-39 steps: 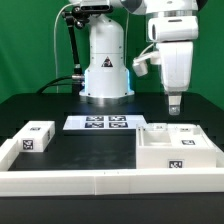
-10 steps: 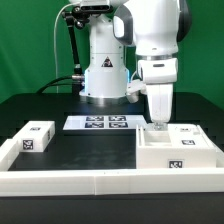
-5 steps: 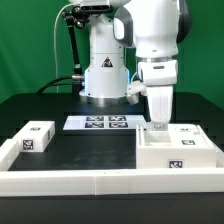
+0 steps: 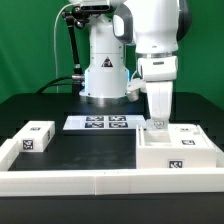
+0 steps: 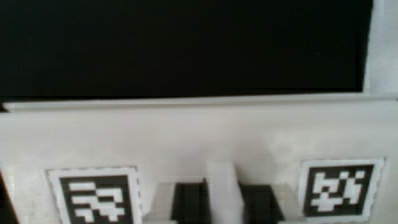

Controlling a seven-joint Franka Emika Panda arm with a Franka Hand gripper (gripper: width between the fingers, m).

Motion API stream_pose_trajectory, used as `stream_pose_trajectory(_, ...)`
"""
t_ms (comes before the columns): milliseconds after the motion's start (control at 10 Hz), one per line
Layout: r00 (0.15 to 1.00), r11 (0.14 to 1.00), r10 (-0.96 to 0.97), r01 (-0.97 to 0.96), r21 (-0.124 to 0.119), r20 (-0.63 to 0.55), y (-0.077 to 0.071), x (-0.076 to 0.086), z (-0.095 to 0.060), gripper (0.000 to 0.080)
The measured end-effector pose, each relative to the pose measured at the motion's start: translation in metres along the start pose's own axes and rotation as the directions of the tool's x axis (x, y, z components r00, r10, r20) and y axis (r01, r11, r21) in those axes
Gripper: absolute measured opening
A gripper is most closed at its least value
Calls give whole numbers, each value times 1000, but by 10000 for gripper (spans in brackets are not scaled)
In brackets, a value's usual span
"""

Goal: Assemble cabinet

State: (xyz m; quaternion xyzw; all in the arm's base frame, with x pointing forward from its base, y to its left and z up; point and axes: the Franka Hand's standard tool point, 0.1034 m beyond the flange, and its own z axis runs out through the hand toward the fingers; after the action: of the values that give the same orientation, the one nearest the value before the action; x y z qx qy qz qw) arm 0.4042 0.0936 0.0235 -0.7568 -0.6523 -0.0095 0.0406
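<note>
Gripper (image 4: 157,123) straddles a thin white grip, black-and-white tags (image 5: 93,196) either side; whether it is clamped is unclear.

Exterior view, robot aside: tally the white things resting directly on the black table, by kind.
Cabinet: 1
Small tagged block: 1
Marker board: 1
Low frame: 1
Total: 4

Marker board (image 4: 101,123) lies behind — between block (image 4: 36,137) and cabinet (image 4: 176,152).
</note>
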Motion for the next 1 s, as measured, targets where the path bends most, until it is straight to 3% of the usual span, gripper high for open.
stream_pose_trajectory(700,999,999,16,-15,-33,42,8,-9,-38,70)
stream_pose_trajectory(1000,999,999,16,-15,-28,41,6,-9,-35,70)
